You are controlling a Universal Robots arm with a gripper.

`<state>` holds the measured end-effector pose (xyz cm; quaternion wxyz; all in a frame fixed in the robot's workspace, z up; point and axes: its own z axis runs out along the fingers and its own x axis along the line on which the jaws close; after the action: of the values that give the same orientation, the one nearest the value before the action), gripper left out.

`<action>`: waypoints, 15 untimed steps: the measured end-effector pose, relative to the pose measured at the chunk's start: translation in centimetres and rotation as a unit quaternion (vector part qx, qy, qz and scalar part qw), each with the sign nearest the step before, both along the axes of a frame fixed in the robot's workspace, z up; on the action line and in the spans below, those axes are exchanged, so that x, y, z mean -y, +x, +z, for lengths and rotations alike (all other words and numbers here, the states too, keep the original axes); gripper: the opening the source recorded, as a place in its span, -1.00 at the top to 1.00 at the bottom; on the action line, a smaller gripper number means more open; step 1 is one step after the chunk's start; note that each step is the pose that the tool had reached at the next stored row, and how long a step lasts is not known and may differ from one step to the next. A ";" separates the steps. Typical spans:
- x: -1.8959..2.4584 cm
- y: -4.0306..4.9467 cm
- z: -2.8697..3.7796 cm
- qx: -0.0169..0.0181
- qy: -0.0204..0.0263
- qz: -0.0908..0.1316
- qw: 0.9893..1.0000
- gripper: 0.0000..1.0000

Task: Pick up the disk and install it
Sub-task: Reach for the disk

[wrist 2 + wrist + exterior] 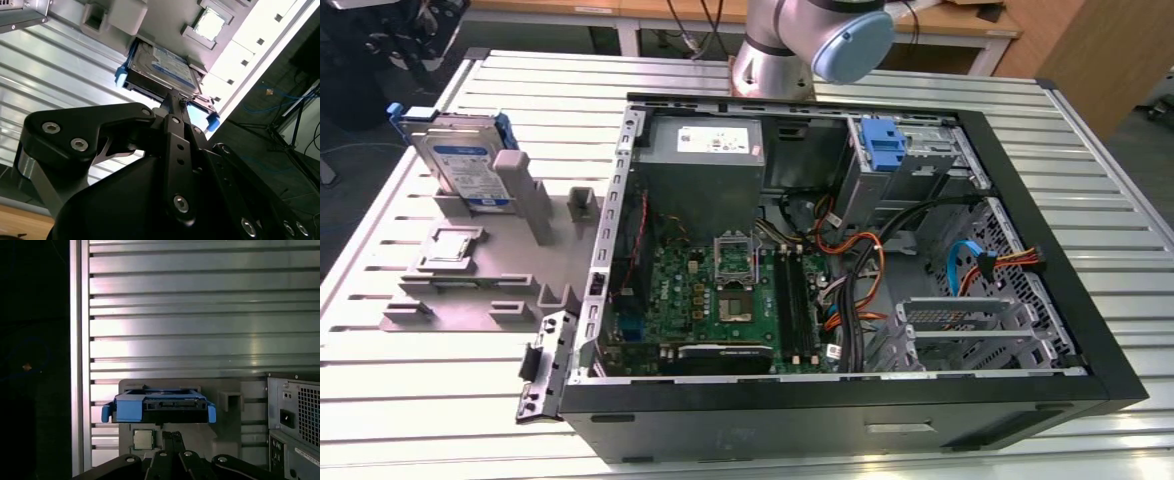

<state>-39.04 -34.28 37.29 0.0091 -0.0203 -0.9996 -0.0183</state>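
Observation:
The disk, a silver hard drive with a blue-and-white label and blue side rails, stands on edge in a grey holder on the exterior view's left, beside the open computer case. Both wrist views look down on the disk in its holder slot. My gripper hangs well apart from the disk and points toward it. Its fingers lie together with nothing between them.
The holder also carries a small square chip beside the disk. Inside the case, a grey power-supply box sits at the back, next to a drive bay with a blue bracket, and cables cross the middle. All of it rests on a ribbed metal table.

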 end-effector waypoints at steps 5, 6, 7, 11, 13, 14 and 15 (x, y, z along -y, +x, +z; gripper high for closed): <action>-0.21 -0.99 -0.15 0.000 0.001 0.000 1.000 0.80; -0.26 -1.12 -0.17 0.000 0.001 0.000 1.000 0.80; -0.32 -1.25 -0.19 0.000 0.001 0.000 1.000 0.80; -0.75 -1.73 -0.35 0.000 0.001 0.000 1.000 0.80; -0.92 -2.01 -0.41 0.000 0.001 0.000 1.000 0.80; -1.01 -2.15 -0.45 0.000 0.001 0.000 1.000 0.80; -1.10 -2.29 -0.50 0.000 0.001 0.000 1.000 0.80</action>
<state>-41.33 -33.17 36.79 0.0091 -0.0203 -0.9996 -0.0189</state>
